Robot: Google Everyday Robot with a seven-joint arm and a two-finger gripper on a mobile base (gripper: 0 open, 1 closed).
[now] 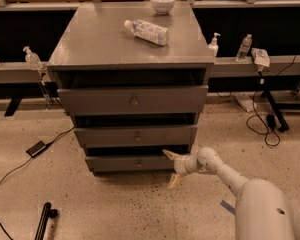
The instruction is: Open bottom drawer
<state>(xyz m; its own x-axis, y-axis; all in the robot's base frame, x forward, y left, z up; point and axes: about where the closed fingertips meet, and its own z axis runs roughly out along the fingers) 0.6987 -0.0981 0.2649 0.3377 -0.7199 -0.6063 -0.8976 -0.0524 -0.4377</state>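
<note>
The grey cabinet [90, 44] takes up everything above your gripper [171, 168] and away from it toward the left of the camera view. Its top sits well above the gripper, carrying a plastic bottle [146, 31] on its side and a white bowl [162, 3]. Your white arm [225, 173] trails back from the gripper toward the lower right corner, held low over the speckled floor [115, 209].

Of the three drawer fronts, the tall top one [100, 101] is well above the gripper and the middle one [105, 135] is just above it. The bottom drawer [110, 163], the one you want, is level with the gripper, and its front looks shut, about in line with the two above.

The gripper is at the right end of that lowest front. Its two fingers are spread wide, one tip angled up toward the drawer's upper edge and the other angled down toward the floor, and nothing is held between them. I cannot tell whether the upper tip touches the panel.

The small round knob [139, 162] is at gripper height, off to the side at the middle of the panel, outside the fingers.

You look to be in the approach step, before any grasp. The next move probably calls for sliding sideways along the panel until the knob sits between the fingers, closing on it, then pulling straight out from the cabinet.
</note>
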